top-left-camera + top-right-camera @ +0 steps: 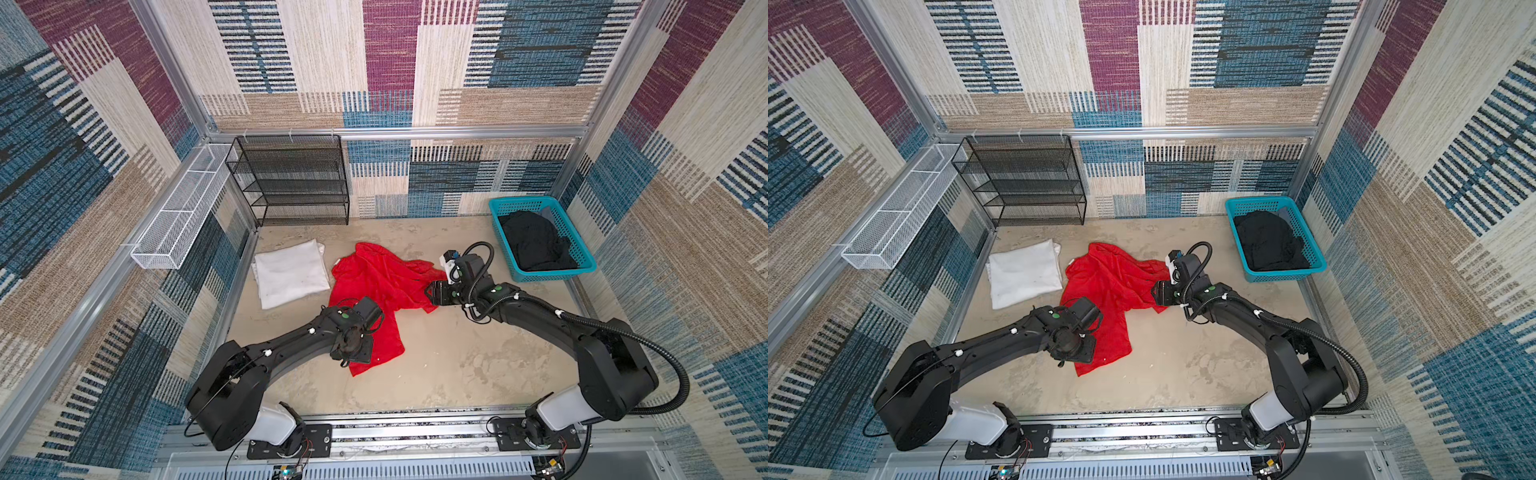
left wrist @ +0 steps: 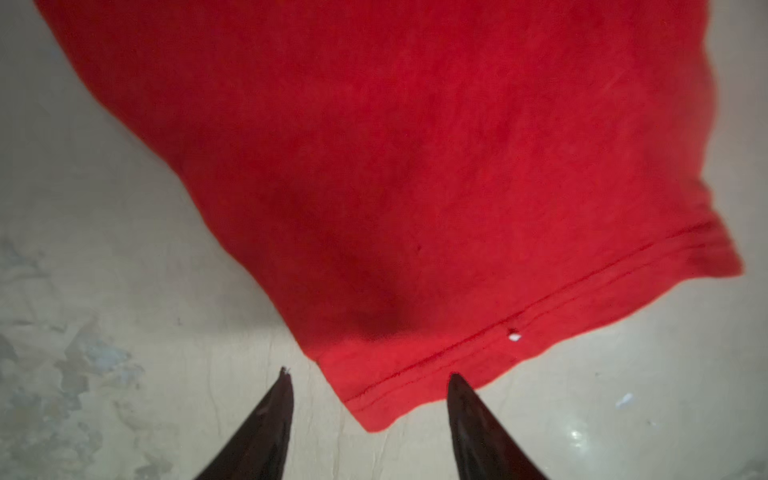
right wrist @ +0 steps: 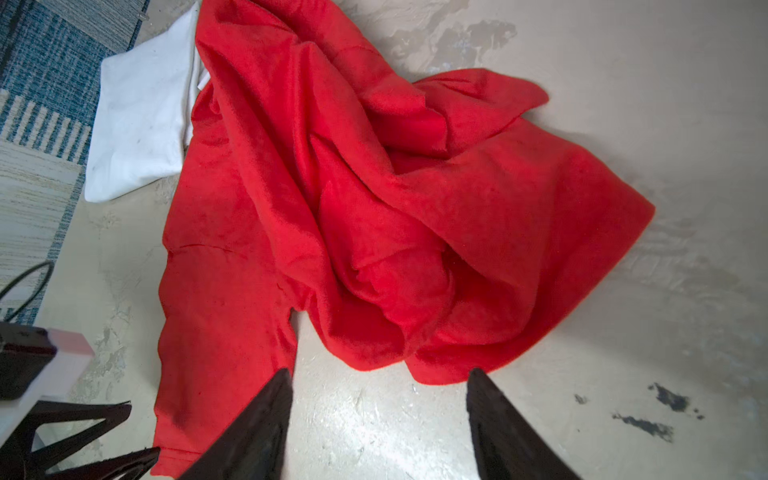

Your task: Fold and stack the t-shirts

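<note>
Left jaws stand apart, gripping nothing, their tips on either side of a hemmed corner of the red t-shirt (image 2: 415, 166). Right jaws are likewise spread and empty, poised just short of that shirt's crumpled edge. The red t-shirt lies rumpled in the middle of the counter (image 1: 457, 365). The white t-shirt (image 1: 291, 274), folded flat, lies just beside it on the left. The black t-shirt (image 1: 536, 245) sits heaped in the teal basket (image 1: 552, 272) at the far right.

Bright even light, slightly blurred left wrist view
</note>
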`<act>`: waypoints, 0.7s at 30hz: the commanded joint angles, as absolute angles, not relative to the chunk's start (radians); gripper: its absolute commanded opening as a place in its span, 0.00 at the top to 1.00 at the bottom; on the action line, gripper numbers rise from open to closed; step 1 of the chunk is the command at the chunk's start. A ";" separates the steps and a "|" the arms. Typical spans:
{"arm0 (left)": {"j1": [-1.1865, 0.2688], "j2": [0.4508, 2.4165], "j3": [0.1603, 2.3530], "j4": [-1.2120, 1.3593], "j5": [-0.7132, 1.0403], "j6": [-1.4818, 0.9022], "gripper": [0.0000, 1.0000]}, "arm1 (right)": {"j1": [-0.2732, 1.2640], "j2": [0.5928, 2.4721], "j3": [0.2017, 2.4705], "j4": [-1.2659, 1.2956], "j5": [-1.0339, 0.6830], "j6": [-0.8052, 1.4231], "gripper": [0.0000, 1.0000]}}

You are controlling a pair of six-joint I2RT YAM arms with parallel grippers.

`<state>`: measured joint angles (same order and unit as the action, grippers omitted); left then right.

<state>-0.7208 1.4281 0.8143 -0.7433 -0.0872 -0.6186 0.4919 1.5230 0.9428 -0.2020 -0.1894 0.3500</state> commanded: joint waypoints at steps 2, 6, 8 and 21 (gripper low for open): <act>-0.732 1.441 0.771 -0.702 -0.061 -0.725 0.42 | 0.493 1.537 0.947 -0.195 -0.227 0.338 0.32; -0.733 1.476 0.754 -0.693 -0.060 -0.736 0.44 | 0.492 1.513 0.925 -0.189 -0.218 0.347 0.32; -0.733 1.490 0.745 -0.681 -0.053 -0.735 0.48 | 0.492 1.507 0.923 -0.192 -0.215 0.344 0.32; -0.732 1.243 0.856 -0.971 -0.210 -0.767 1.00 | 0.492 1.509 0.936 -0.219 -0.160 0.320 0.33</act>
